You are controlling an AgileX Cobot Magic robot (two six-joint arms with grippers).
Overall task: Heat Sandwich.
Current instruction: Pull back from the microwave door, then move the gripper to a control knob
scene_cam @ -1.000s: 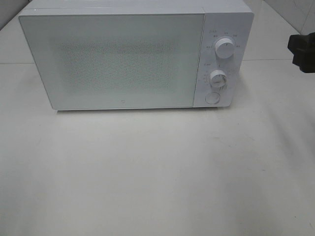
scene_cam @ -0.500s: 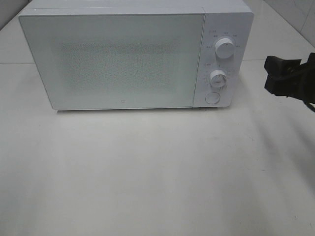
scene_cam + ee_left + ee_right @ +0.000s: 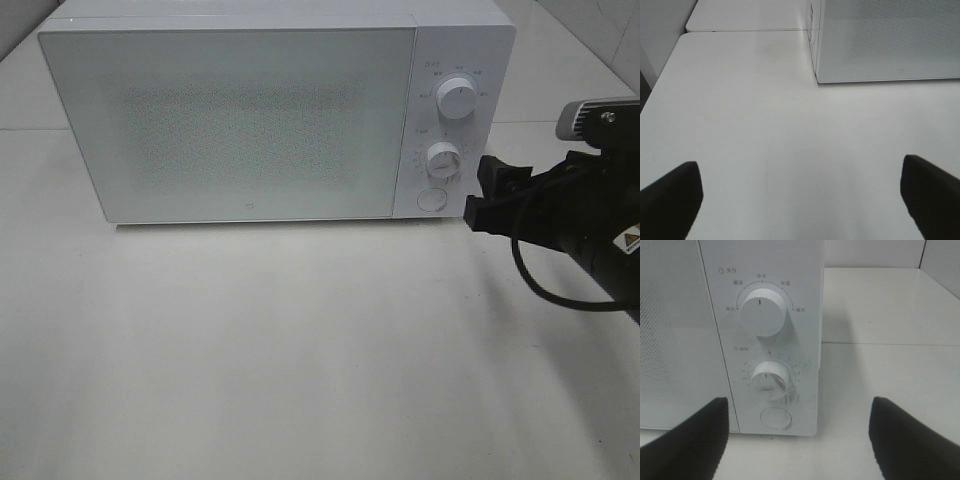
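No sandwich shows in any view. A white microwave (image 3: 240, 120) stands at the back of the table with its door (image 3: 230, 125) closed. My right gripper (image 3: 478, 192) hovers just right of the control panel, level with the lower knob (image 3: 443, 160) and the round button (image 3: 431, 199). It is open and empty. In the right wrist view its fingers (image 3: 685, 440) frame the lower knob (image 3: 771, 380) and the button (image 3: 776, 418). My left gripper (image 3: 800, 165) is open over bare table, short of the microwave's left front corner (image 3: 818, 79).
An upper knob (image 3: 457, 98) sits above the lower one on the panel. The white table (image 3: 300, 350) stretches in front of the microwave. A black cable (image 3: 540, 285) loops under the right arm. A tiled wall edge shows at the back right.
My right gripper has come in from the right edge, moving left and lower until it is beside the control panel. The microwave and left gripper have not moved.
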